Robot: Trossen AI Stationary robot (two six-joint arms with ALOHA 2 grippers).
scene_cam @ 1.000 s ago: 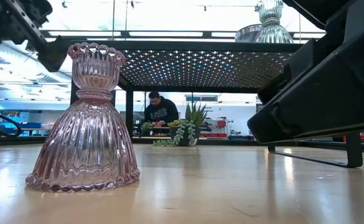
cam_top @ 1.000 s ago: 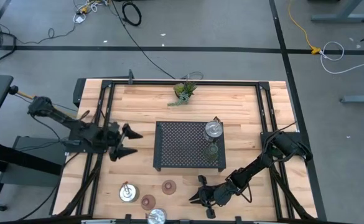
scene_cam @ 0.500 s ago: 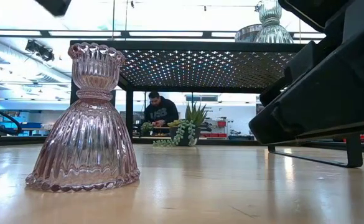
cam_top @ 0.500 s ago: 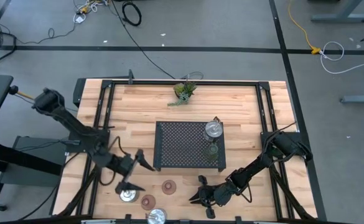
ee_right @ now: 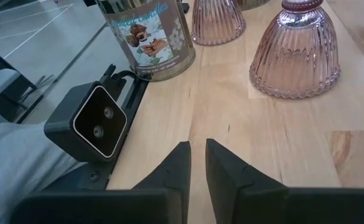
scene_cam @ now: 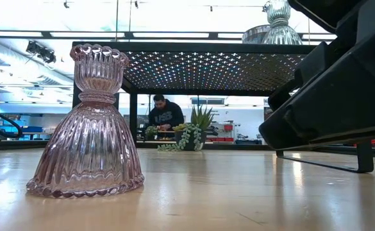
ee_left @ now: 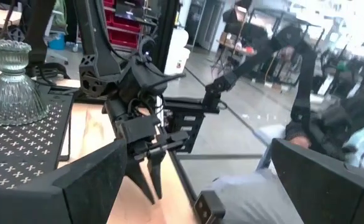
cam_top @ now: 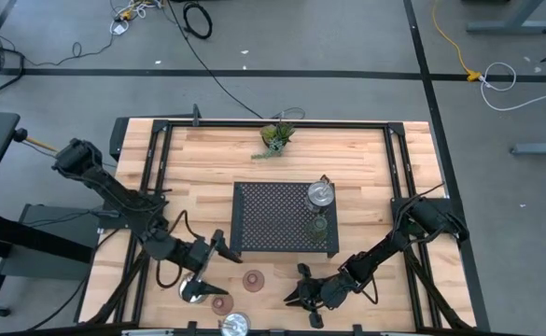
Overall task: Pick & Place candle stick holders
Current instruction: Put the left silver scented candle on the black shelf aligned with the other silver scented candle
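The wooden surface (cam_top: 207,168) carried a black perforated stand (cam_top: 273,219) near its middle. On the stand's right part stood a clear silver-looking holder (cam_top: 320,194), with an olive-green holder (cam_top: 318,225) just in front of it.

The left arm reached from the left edge toward the front of the surface, and the left gripper (cam_top: 212,266) hung over the front-left group of holders, its jaws spread wide, with nothing between them. Just beside and below it sat a second silver holder (cam_top: 192,291), partly covered by the arm.

The right arm lay low along the front right, with the right gripper (cam_top: 300,291) close to the surface. In the right wrist view its jaws were drawn narrow, with only a thin gap between them, and held nothing.

Two pink ribbed glass holders stood in front of the stand: one (cam_top: 253,279) between the two grippers, the other (cam_top: 221,302) nearer the front edge. In the low view a pink holder (scene_cam: 88,125) stood upright on its flared base. A printed tin sat at the very front edge, near the pink holders.

A small potted plant stood at the back edge.
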